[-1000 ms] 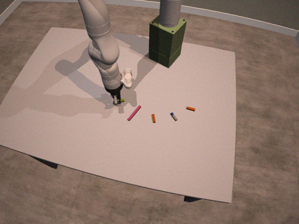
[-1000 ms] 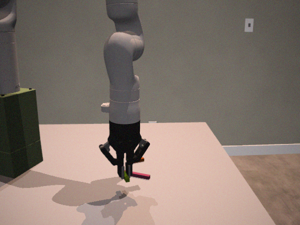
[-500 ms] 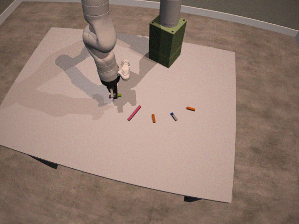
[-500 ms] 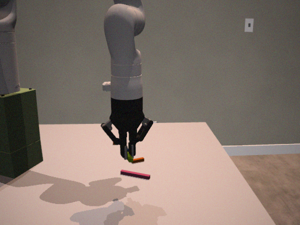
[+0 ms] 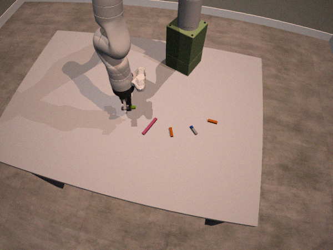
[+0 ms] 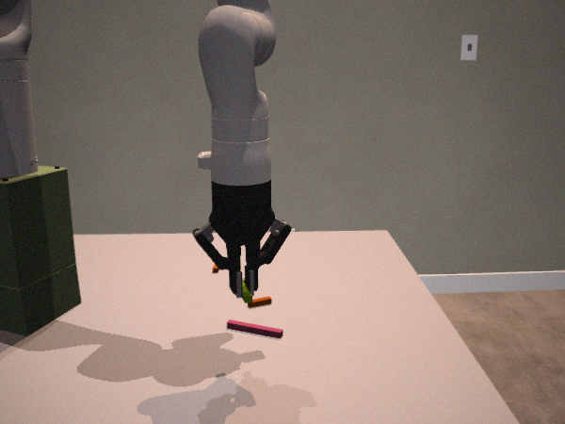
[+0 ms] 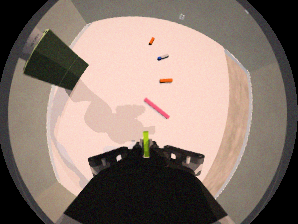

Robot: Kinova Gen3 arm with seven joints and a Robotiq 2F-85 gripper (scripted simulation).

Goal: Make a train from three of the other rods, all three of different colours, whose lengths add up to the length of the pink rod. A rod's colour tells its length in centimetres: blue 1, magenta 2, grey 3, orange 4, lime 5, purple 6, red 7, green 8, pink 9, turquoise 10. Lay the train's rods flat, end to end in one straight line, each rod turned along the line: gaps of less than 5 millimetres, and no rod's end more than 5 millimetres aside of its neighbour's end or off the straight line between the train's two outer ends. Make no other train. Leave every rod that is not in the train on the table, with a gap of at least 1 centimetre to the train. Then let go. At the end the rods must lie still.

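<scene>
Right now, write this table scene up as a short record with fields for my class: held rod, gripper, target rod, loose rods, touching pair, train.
held rod: lime rod
gripper: the gripper, shut on it, raised above the table
target rod: pink rod, flat
loose rods: two orange, one blue, one grey
touching pair: blue and grey appear end to end; a tiny gap cannot be ruled out
train: incomplete; no three-rod line

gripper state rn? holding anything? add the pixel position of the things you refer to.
Gripper (image 5: 128,108) (image 6: 245,289) (image 7: 146,143): closed on the lime rod (image 5: 133,107) (image 6: 247,295) (image 7: 146,140), fingers on either side of it, raised off the table (image 5: 194,172) (image 6: 358,358) (image 7: 200,135).
</scene>
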